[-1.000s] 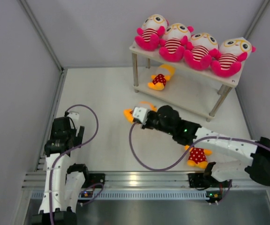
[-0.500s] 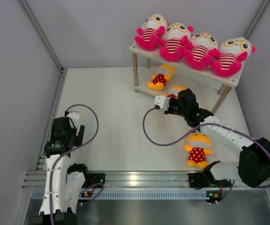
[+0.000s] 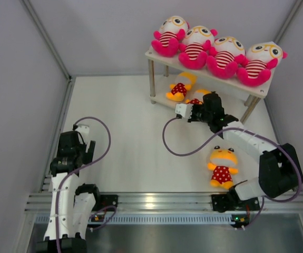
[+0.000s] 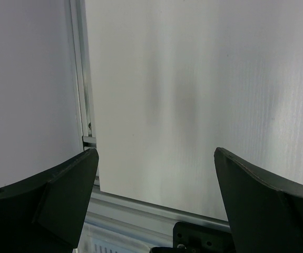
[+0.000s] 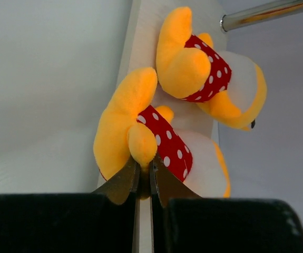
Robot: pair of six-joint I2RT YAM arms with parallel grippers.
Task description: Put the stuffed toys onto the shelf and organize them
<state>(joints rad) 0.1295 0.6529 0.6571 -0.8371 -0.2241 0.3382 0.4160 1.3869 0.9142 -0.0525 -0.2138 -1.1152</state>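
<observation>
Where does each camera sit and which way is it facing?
Top external: overhead from behind, looking down on left arm, right arm and the shelf.
Left wrist: faces the table, open left pincer at the bottom.
Right wrist: faces the lower board, right pincer shut on a yellow toy beside a second toy.
Shared: top and right wrist show those two toys.

The white table [image 3: 119, 121] carries the two-tier shelf [image 3: 233, 103], which stands on thin metal legs at the far right. One yellow toy [image 3: 222, 167] in a red spotted outfit lies face up near the front right, well apart from the shelf. A purple cable [image 3: 180, 154] loops across the middle.
</observation>
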